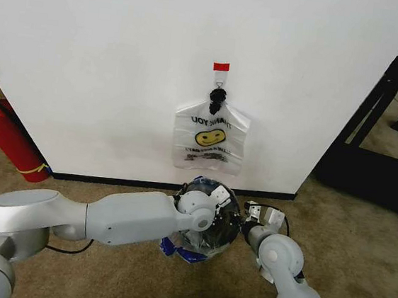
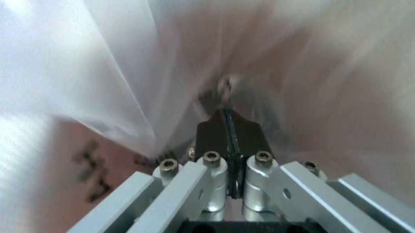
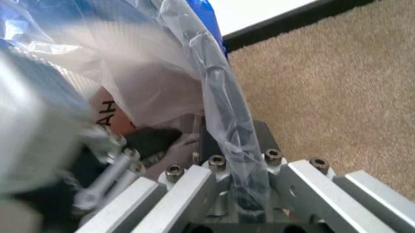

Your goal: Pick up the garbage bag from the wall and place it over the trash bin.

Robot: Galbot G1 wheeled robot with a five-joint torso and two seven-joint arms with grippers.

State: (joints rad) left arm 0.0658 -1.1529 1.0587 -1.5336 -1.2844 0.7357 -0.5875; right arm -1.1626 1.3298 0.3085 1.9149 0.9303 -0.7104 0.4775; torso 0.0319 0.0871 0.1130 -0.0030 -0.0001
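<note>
The left gripper (image 2: 228,127) is pinched closed on the thin garbage bag (image 1: 200,240), inside its folds over the trash bin (image 1: 228,227). The right gripper (image 3: 227,141), just beside it, clamps the bag's rim. A bunch of bags (image 1: 210,137) hangs on the wall beyond.

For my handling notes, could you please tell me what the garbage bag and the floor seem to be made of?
The garbage bag looks like thin, glossy, see-through plastic film: it crinkles and shows shapes behind it. The floor looks like matte tan short-pile carpet, going by its nubby texture.
</note>
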